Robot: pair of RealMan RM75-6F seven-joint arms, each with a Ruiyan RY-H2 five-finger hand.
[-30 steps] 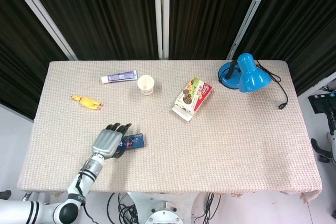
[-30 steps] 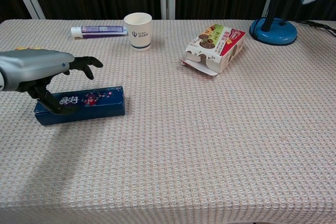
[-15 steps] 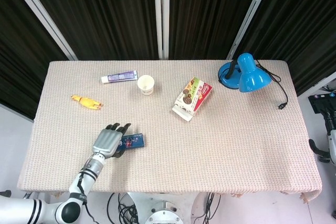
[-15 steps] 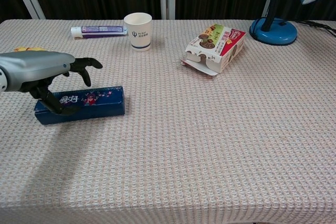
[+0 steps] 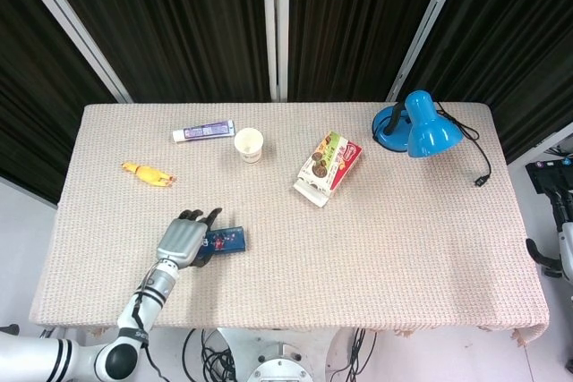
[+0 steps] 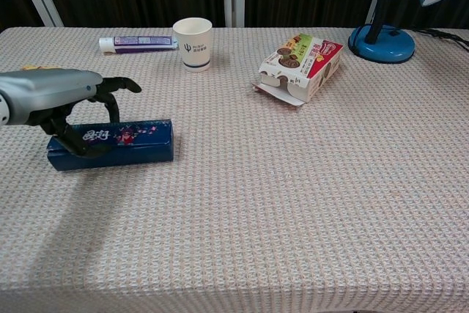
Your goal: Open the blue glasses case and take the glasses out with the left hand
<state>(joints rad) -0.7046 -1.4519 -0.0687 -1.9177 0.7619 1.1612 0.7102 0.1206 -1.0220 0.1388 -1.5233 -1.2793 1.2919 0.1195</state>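
Since the earlier frames the left hand [image 6: 55,100] has curled its dark fingers [image 6: 111,87] further down over the long blue glasses case [image 6: 117,144], and the case has shifted slightly, its near face now turned a little more toward the chest camera. The thumb [image 6: 69,139] presses against the front face of the case near its left end while the fingers arch over the top edge from behind, so the hand grips the case between them. In the head view the left hand [image 5: 183,239] covers the left part of the blue glasses case [image 5: 228,240], which lies shut on the beige woven tabletop [image 5: 376,248] toward its front left. The right hand shows partly at the right edge of the head view.

Farther back on the tabletop lie a white and purple toothpaste tube [image 6: 138,41] and, just to its right, a white paper cup [image 6: 193,44] standing upright. A small yellow toy [image 5: 147,173] lies near the left edge. A red and green snack box [image 6: 302,64] lies on its side with its end flaps open, and a blue desk lamp [image 5: 419,125] stands at the back right corner, its black cord [image 5: 476,151] trailing toward the right edge.
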